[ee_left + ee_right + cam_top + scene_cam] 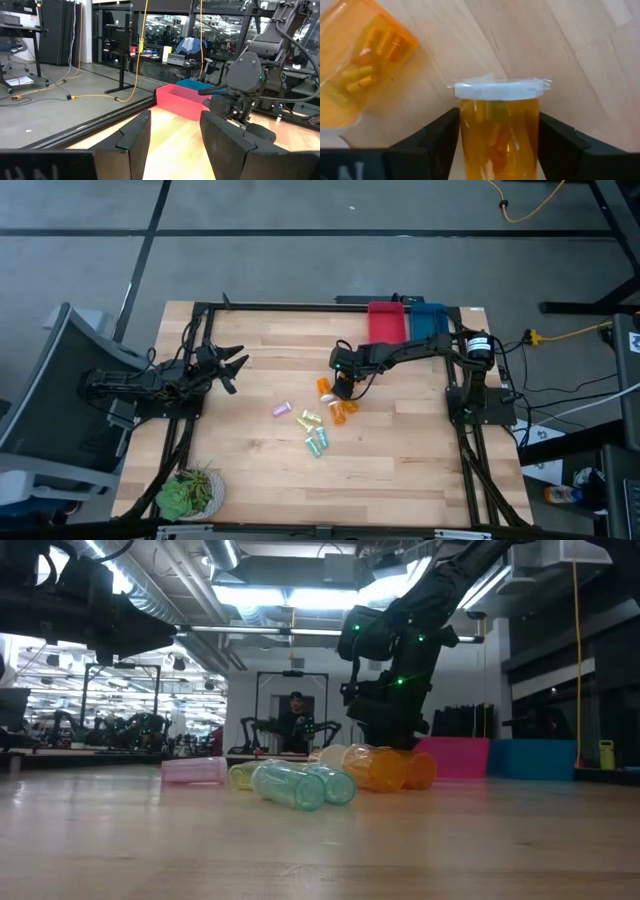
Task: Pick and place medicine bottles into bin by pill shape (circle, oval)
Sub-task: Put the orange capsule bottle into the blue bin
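Several small medicine bottles lie on their sides mid-table: a purple one [281, 409], two yellow ones [309, 419], two teal ones [318, 442] and orange ones [340, 412]. My right gripper [343, 390] points steeply down over the orange ones, its fingers closing on the sides of one orange bottle [499, 135] with a white cap [497, 90]. A second orange bottle [360, 65] lies close beside it. My left gripper [235, 365] waits open at the table's left, level and well above the wood [175, 145]. My right gripper is closing on the orange bottle with its two fingers, one finger [442, 135] on each side of the body [470, 130], just below the white cap. The fingers come steeply from above. The bottle lies on the wooden table, its cap end pointing away from the wrist.
A pink bin [388, 322] and a blue bin [430, 320] stand side by side at the table's far right edge. A potted plant [188, 493] sits at the near left corner. Bare wood lies between the bottles and the bins.
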### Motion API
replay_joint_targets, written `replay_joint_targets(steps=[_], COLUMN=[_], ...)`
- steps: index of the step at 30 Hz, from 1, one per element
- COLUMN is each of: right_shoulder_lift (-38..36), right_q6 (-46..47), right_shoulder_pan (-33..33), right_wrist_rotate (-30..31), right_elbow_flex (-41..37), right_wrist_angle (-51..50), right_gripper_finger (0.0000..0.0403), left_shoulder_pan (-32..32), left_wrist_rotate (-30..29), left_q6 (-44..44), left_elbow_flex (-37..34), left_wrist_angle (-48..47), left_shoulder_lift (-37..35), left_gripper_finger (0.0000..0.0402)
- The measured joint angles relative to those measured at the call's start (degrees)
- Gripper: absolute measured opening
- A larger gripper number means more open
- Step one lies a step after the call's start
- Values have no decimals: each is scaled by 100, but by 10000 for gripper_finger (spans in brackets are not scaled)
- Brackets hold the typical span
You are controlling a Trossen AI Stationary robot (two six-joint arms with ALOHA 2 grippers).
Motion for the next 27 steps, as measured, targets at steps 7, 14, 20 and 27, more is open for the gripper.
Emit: replay_joint_targets(steps=[7, 14, 20, 27], right_shoulder_lift=[2, -27, -144, -223], right_q6=[44, 146, 57, -349], right_shoulder_pan=[-1, -3, -10, -7], right_wrist_rotate=[-4, 11, 244, 292], right_elbow_flex=[0, 22, 397, 1134], right_wrist_angle=[-5, -85, -564, -1254], right_gripper_finger=[195, 189, 189, 189], left_shoulder_pan=[0, 0, 0, 0], left_wrist_rotate=[0, 0, 2, 0], left_q6=[0, 2, 4, 2], left_elbow_flex=[0, 0, 0, 0], left_wrist_angle=[0, 0, 0, 1], left_shoulder_lift=[-1, -1, 0, 0], left_gripper_finger=[166, 166, 166, 166])
